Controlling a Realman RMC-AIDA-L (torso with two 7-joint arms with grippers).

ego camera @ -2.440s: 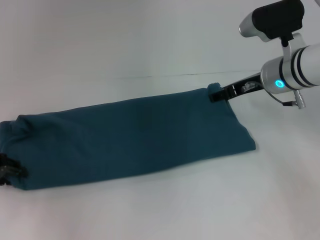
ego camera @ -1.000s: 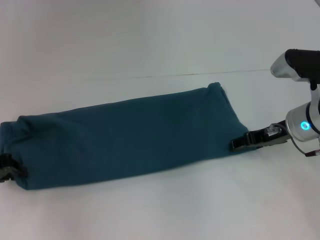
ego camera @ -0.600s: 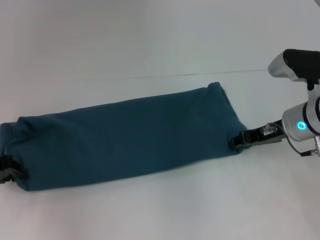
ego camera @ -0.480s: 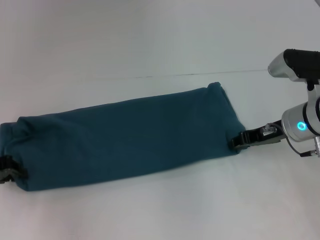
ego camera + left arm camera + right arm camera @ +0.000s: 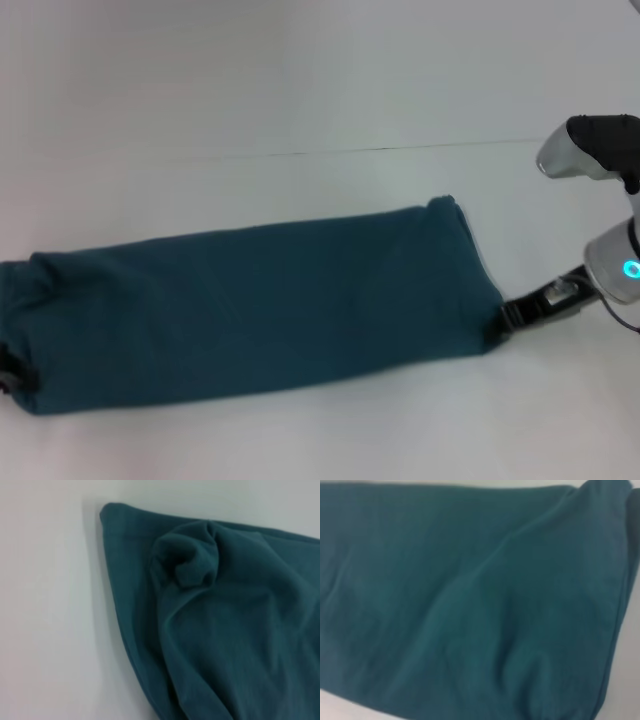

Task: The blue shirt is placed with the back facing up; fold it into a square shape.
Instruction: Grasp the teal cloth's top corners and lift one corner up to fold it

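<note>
The blue shirt (image 5: 250,300) lies on the white counter (image 5: 300,90) as a long narrow band — sides seemingly folded in, we judge, with the crosswise folds into a square still to do. The right gripper (image 5: 512,314) meets its near right corner, the left gripper (image 5: 15,378) its left end; we cannot tell either's jaws.

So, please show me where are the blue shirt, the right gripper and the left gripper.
blue shirt (image 5: 250,300), head view, middle of the folded band.
right gripper (image 5: 508,314), head view, tip at the shirt's near right corner.
left gripper (image 5: 14,372), head view, black part at the shirt's left end.
</note>
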